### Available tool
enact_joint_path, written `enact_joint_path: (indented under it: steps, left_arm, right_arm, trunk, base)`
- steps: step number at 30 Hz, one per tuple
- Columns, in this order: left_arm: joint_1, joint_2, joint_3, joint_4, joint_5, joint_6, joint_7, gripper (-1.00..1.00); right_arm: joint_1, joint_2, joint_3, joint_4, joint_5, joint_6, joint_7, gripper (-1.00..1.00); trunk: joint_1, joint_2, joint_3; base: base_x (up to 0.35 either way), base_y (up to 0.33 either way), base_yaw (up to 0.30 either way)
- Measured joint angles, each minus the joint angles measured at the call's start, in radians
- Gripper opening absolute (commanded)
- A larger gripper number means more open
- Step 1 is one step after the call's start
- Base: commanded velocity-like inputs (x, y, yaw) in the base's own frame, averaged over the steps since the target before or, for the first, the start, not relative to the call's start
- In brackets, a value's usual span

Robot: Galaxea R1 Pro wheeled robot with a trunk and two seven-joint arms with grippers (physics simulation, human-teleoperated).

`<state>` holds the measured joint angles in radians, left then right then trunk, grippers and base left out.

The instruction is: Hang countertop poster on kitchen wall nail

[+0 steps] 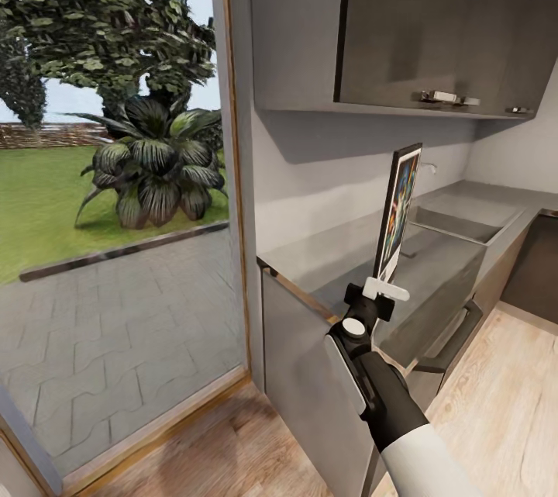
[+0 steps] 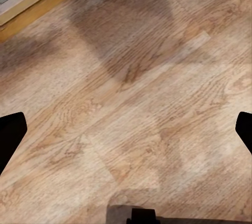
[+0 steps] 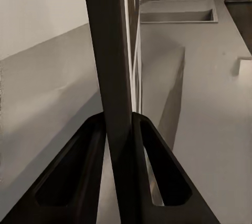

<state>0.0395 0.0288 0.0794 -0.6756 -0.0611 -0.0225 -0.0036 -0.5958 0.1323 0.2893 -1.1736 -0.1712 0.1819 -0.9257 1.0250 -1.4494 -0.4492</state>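
Note:
The poster stands upright and edge-on above the grey kitchen countertop, its black frame and colourful artwork facing right. My right gripper is shut on the poster's lower edge and holds it in the air. In the right wrist view the frame's dark edge rises between the two black fingers, with the countertop stretching beyond. The tips of my left gripper stand wide apart at the picture's sides, open over the wooden floor. I see no wall nail on the light-grey wall.
A sunken sink lies in the countertop further along. Dark upper cabinets hang over it. A tall glass door at the left looks onto a paved patio and plants. Grey cabinet fronts with a dark bar handle stand below.

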Motion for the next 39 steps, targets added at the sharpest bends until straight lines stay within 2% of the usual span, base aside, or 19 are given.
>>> enact_joint_path:
  steps: [5,13,23,29,39]
  left_arm:
    - [0.000,0.000,0.000,0.000,0.000,0.000,0.000,1.00]
    - [0.000,0.001,0.000,0.000,0.000,0.000,-0.001,1.00]
    - [0.000,0.003,0.000,0.000,0.000,0.000,-0.001,1.00]
    - [0.000,0.016,0.000,-0.001,0.001,-0.001,-0.001,1.00]
    - [0.000,0.018,0.000,-0.001,0.001,-0.001,-0.001,1.00]
  right_arm:
    - [0.000,0.000,0.000,-0.001,0.000,0.001,0.000,-1.00]
    - [0.000,0.000,0.000,-0.002,0.000,0.001,-0.001,-1.00]
    - [0.000,0.000,0.001,-0.002,0.000,0.014,0.000,-1.00]
    - [0.000,0.000,0.001,-0.002,0.000,0.024,0.000,-1.00]
    - [0.000,0.000,0.002,-0.002,0.000,0.025,0.000,-1.00]
  trunk:
    - [0.000,0.000,0.000]
    - [0.000,0.000,0.000]
    - [0.000,0.000,0.000]
    - [0.001,0.000,0.000]
    - [0.001,0.000,0.000]
  base:
    - [-0.032,0.000,0.000]
    - [-0.212,0.000,0.054]
    - [-0.049,0.000,0.259]
    - [-0.252,0.000,0.286]
    - [-0.212,0.000,0.286]
